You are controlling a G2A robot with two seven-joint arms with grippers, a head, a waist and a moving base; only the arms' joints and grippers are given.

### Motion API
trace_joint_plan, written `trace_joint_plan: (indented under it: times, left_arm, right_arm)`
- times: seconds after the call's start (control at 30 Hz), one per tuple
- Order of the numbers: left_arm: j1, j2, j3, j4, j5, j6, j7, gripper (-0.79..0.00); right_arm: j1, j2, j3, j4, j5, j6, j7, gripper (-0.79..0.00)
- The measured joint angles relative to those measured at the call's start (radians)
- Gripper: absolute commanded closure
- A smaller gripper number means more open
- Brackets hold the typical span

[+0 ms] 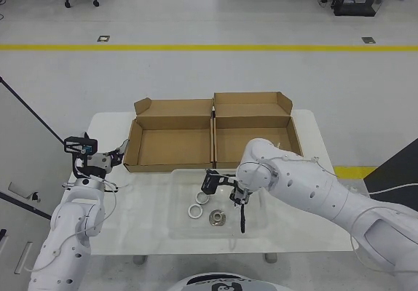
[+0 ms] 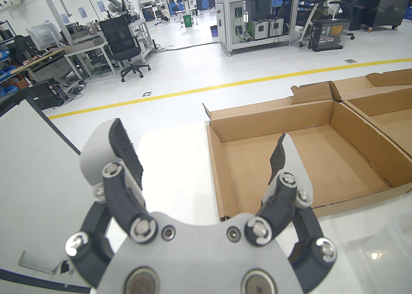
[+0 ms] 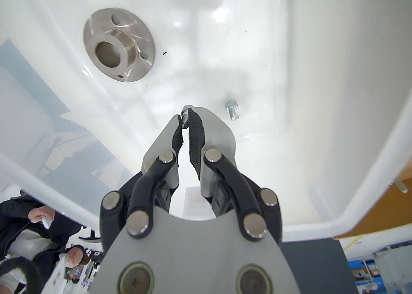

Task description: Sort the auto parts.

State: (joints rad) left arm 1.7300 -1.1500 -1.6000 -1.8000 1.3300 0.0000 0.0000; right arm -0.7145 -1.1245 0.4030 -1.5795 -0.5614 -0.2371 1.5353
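The right tool is down inside the tray, its jaws pinched almost together on a bolt, small and threaded, caught at the very tips. From here I cannot tell whether that bolt is touching the tray floor or just clear of it. A second bolt lies loose on the tray floor just beside the tool. A little further out sits a metal flange, flat on the floor of the tray, round with a centre bore and small holes through its rim, apart from both bolts. Past it, toward the tray's left side, a white ring lies near another white ring. The tray itself is pale, see-through plastic and stands at the middle of the near edge of the desk. Along the far edge two open cardboard boxes stand side by side, walls touching: the left box and the right box. Over by the desk's left edge the left tool hangs above the surface, jaws spread wide, just beside the left box's outer wall.
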Motion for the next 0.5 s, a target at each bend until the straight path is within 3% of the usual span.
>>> trace_joint_plan:
  times: [0.23,0.5]
  left_arm:
    - [0.0,0.0,0.0,0.0,0.0,0.0,0.0,-0.785]
    - [0.0,0.0,0.0,0.0,0.0,0.0,0.0,-0.785]
  right_arm:
    - [-0.018,0.053,0.084,-0.122,0.053,-0.023,0.001,0.0]
    - [-0.018,0.056,0.085,-0.128,0.055,-0.027,0.001,0.0]
